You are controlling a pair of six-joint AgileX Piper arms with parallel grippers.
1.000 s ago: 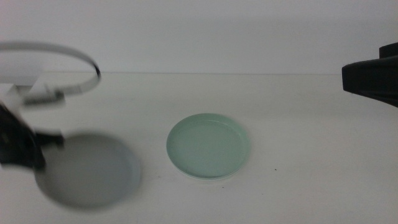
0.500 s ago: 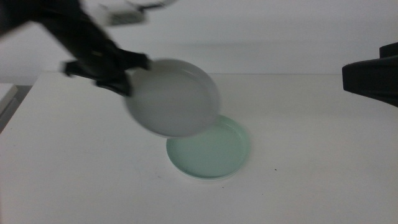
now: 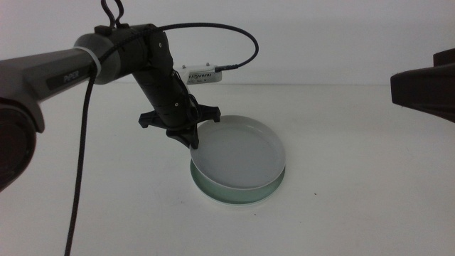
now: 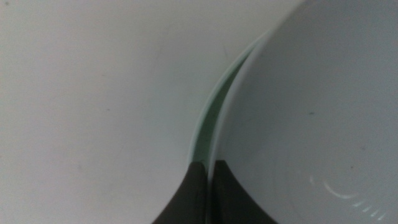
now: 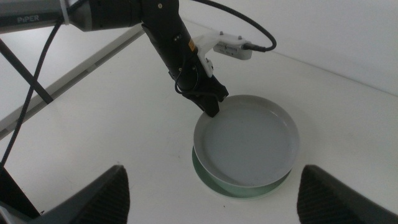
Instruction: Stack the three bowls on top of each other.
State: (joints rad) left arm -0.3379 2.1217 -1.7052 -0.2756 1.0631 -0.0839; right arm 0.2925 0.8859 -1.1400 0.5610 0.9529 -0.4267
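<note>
My left gripper (image 3: 192, 136) is shut on the left rim of the pale grey-blue bowl (image 3: 238, 153). It holds the bowl slightly tilted right over the pale mint green bowl (image 3: 238, 197), of which only the rim shows below. The left wrist view shows the shut jaws (image 4: 208, 173) on the grey-blue bowl's rim (image 4: 311, 93), with the green rim (image 4: 208, 121) beside it. The right wrist view shows the same stack (image 5: 245, 140) and the left gripper (image 5: 210, 104). My right gripper (image 3: 421, 89) waits open at the right edge, above the table. No white bowl shows clearly.
A small white device (image 3: 201, 73) with a black cable is mounted on the left arm, near the wrist. The table's left edge and dark frame bars (image 5: 37, 87) show in the right wrist view.
The left arm has carried the grey-blue bowl from the table's left side, up and right, and lowered it over the green bowl. The right gripper has not moved.
</note>
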